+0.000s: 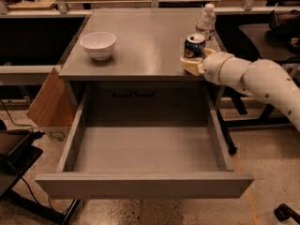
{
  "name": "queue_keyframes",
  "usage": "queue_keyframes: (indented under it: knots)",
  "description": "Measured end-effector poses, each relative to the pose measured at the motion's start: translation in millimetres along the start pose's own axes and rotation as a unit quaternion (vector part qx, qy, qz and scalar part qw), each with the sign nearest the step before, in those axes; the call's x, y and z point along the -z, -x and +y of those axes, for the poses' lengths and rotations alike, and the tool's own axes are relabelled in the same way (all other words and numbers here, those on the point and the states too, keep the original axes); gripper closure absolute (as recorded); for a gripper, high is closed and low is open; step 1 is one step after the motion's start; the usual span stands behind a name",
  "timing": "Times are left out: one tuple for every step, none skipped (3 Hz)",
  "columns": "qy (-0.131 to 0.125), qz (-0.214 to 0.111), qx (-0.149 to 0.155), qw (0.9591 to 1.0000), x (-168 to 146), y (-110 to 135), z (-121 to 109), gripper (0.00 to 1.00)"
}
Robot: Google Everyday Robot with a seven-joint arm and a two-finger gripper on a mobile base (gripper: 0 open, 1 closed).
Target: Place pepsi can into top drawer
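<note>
The pepsi can (194, 45), dark blue with a silver top, is held upright in my gripper just above the grey table top (140, 41) near its front right corner. My gripper (193, 61) reaches in from the right on the white arm (253, 78) and sits at the can's base, closed on it. The top drawer (140, 184) is pulled fully out below the table, wide and shallow, with nothing inside it.
A clear water bottle (206, 20) stands just behind the can. A white bowl (98, 44) sits at the table's left. A cardboard box (49, 104) leans at the left of the drawer. Black furniture stands on both sides.
</note>
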State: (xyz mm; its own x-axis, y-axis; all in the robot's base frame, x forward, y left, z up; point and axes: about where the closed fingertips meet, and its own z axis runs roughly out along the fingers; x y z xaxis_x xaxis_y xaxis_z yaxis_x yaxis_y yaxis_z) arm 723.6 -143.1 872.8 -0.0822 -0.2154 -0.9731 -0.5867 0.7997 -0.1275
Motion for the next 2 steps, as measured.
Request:
queue_keyframes:
  knots:
    - [0.002,-0.001,-0.009,1.0,-8,11,-29,1.0]
    - [0.005,-0.011,-0.035,0.9993,-9,6,-43,1.0]
